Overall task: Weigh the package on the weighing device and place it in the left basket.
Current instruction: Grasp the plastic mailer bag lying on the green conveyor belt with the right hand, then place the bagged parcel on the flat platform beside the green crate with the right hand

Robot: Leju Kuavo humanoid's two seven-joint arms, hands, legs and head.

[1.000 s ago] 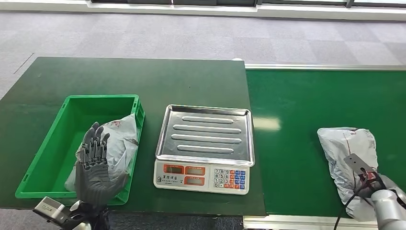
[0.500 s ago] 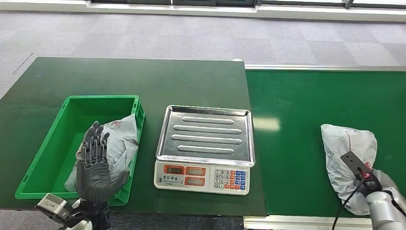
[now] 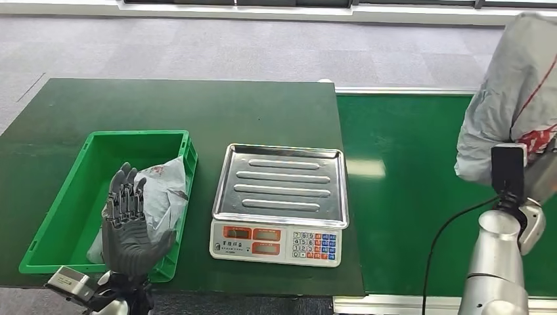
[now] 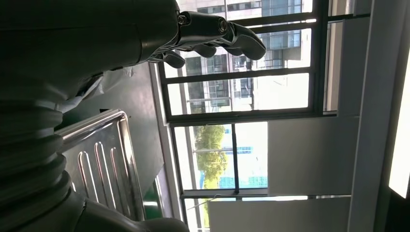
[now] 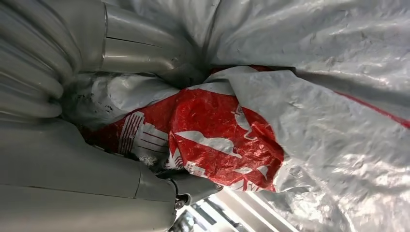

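Since a second ago your right hand [image 5: 116, 159] has lifted the package [image 3: 515, 92] off the green conveyor belt [image 3: 407, 197] and now holds it high above the belt's far right side, well clear of the surface. In the right wrist view you can see the thumb and fingers pressed into the grey plastic beside its red print, gripping it. Your left hand [image 3: 130, 226] has barely shifted: it stands upright at the near edge of the dark green table [image 3: 197, 105], fingers straight, close together and holding nothing, just in front of the left basket [image 3: 66, 203].

You have open belt between the raised package and the scale [image 3: 281, 200], whose steel tray is bare. The scale sits just right of the basket, near the table's right edge where it meets the belt.

The basket already holds one grey bag [image 3: 164, 190], lying against its right wall.
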